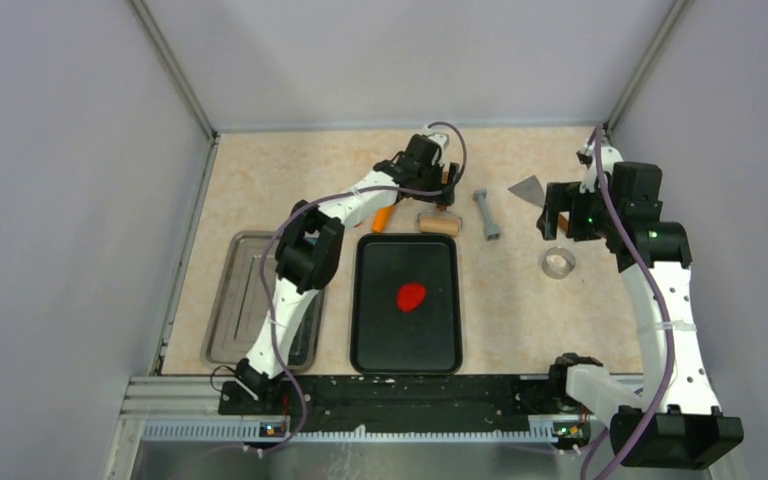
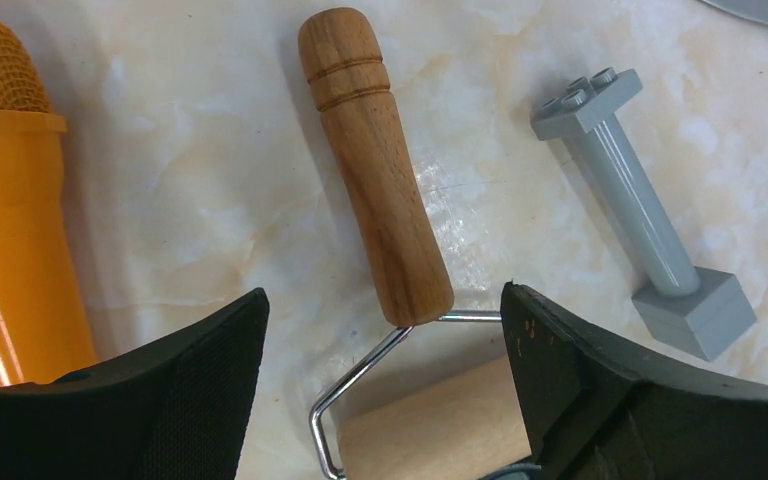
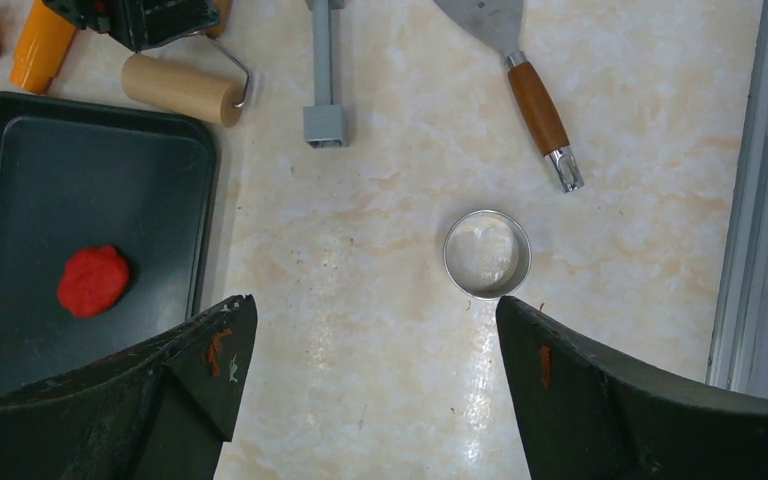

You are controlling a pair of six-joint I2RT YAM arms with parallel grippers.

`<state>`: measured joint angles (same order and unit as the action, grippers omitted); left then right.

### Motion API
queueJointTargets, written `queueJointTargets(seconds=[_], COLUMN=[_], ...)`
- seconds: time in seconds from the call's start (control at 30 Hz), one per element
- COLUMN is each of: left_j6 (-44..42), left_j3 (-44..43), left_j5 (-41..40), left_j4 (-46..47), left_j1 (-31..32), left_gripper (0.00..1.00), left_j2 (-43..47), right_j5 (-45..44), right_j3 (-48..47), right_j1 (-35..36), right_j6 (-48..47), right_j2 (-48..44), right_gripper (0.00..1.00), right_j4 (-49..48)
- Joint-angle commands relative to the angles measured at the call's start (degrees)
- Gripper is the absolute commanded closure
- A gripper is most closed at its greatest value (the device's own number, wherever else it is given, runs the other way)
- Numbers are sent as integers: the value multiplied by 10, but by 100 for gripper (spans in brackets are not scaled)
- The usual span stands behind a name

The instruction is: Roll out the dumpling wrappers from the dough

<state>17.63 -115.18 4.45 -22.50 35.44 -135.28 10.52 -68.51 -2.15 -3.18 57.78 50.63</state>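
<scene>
**Left tool [image 2: 385,300] released over the roller [image 2: 430,425]; dough [image 1: 412,295] on the black tray [image 1: 360,300]**

In the left wrist view, the left tool's two black fingers [image 2: 190,390] fill the bottom corners, spread wide and gripping nothing. Between them lies the roller's wooden handle [image 2: 375,180], pointing toward 11 o'clock. Its wire yoke and pale barrel are at 6 o'clock, and neither finger touches the handle. An orange object [image 2: 10,220] lies at 9 o'clock of the handle. A grey peg [image 2: 625,190] with square ends lies at 3 o'clock. Both rest on the table [image 2: 210,150].

The right tool [image 3: 372,305] is likewise released, its fingers [image 3: 600,400] apart, empty and flecked with red. It hangs over bare table. A metal ring cutter [image 3: 487,253] is near it at 2 o'clock, and a scraper [image 3: 538,105] with a brown handle lies farther off at 1 o'clock.

In the top view, the dough is a small red oval blob near the middle of the black tray, well apart from both tools. The roller lies just beyond the tray's far edge, at about 1 o'clock of the dough. A metal tray [image 1: 230,300] sits just beside the black tray at 9 o'clock, partly under the left arm. The ring cutter lies at 3 o'clock of the black tray.
</scene>
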Motion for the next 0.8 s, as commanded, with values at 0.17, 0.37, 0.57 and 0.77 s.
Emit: queueJointTargets(seconds=[0.17,0.37,0.57,0.77], left_j6=[-11,-19,-71,-66], left_j3=[-25,-27,-56,-44], left_j5=[-38,-68,-68,-51], left_j4=[18,23,37,27], left_j1=[23,33,36,37], left_gripper=[16,27,45,41], left_j2=[-29,-38,-51,-57], right_j5=[-8,-4,-6,-5], right_j3=[13,19,20,17], right_j1=[-3,-3,-4,-4], right_j6=[8,11,10,10], right_j2=[-27,-37,-40,-40], right_gripper=[9,9,10,9], right_j4=[6,9,8,7])
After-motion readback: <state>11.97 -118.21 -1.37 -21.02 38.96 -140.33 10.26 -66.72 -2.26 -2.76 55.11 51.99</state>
